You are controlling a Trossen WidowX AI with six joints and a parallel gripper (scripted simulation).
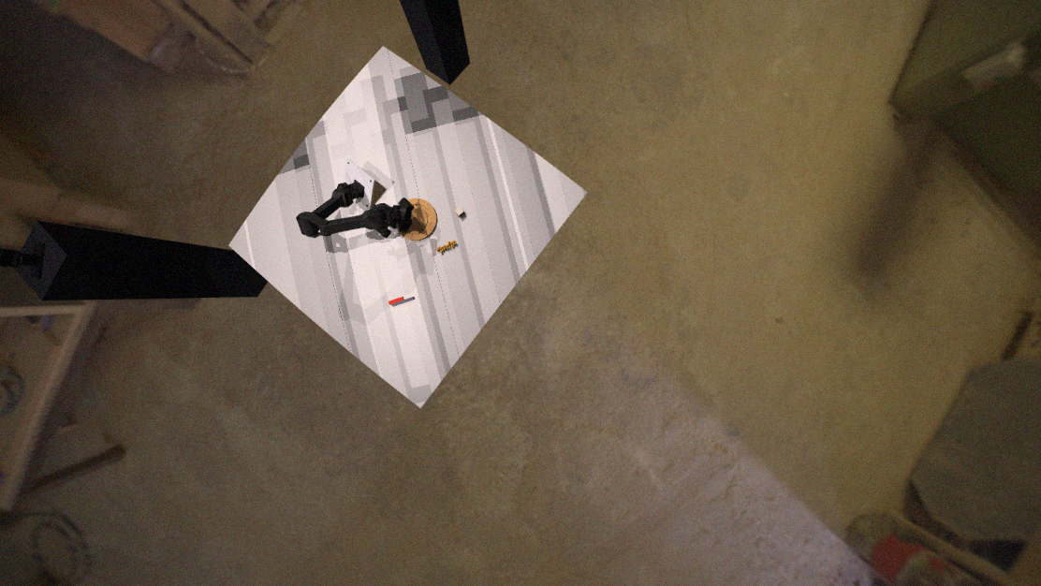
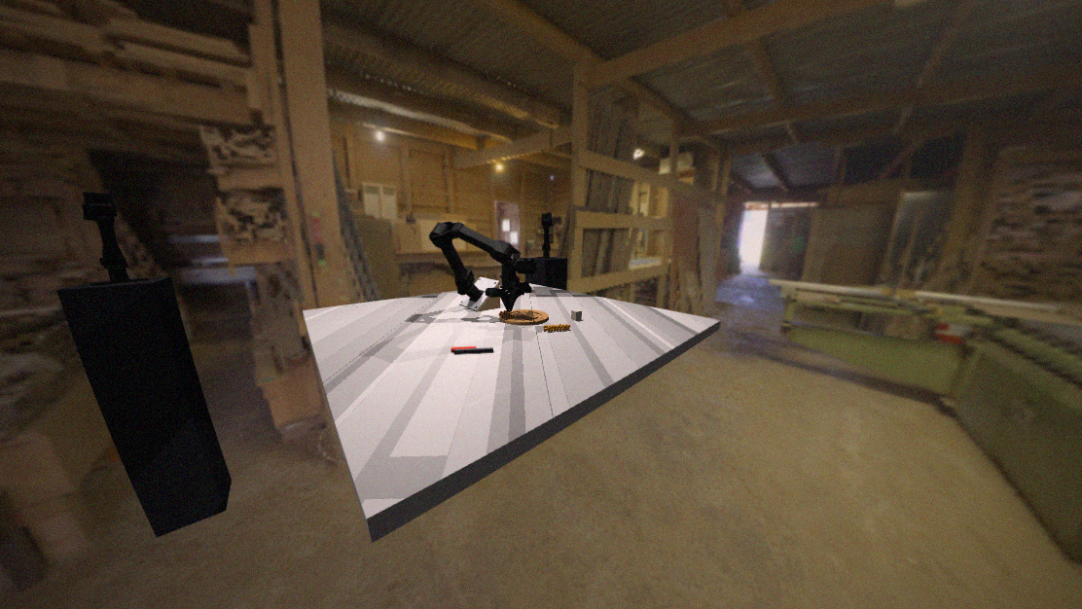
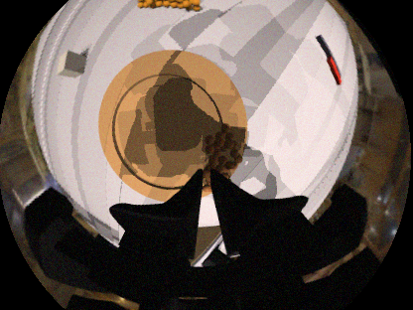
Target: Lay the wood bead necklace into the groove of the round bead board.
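Observation:
The round bead board (image 1: 430, 222) (image 2: 540, 318) (image 3: 134, 70) is a flat orange-tan wooden disc with a thin circular groove (image 3: 113, 130). The wood bead necklace (image 3: 224, 147) is a bunched heap of brown beads in shadow, over the board's near right edge in the wrist view, across the groove's right side. My gripper (image 2: 508, 308) (image 3: 206, 172) is low over that edge, pointing down, its fingertips nearly together, shut on the necklace at the near end of the heap. The arm hides most of the heap in the top view. The pinched beads are mostly hidden by the fingertips.
A small bunch of orange-yellow beads (image 1: 447, 248) (image 2: 557, 328) (image 3: 170, 4) lies beyond the board. A small pale block (image 1: 460, 212) (image 2: 576, 315) (image 3: 72, 64) stands to one side. A red and dark stick (image 1: 401, 300) (image 2: 471, 349) (image 3: 330, 62) lies on the other side.

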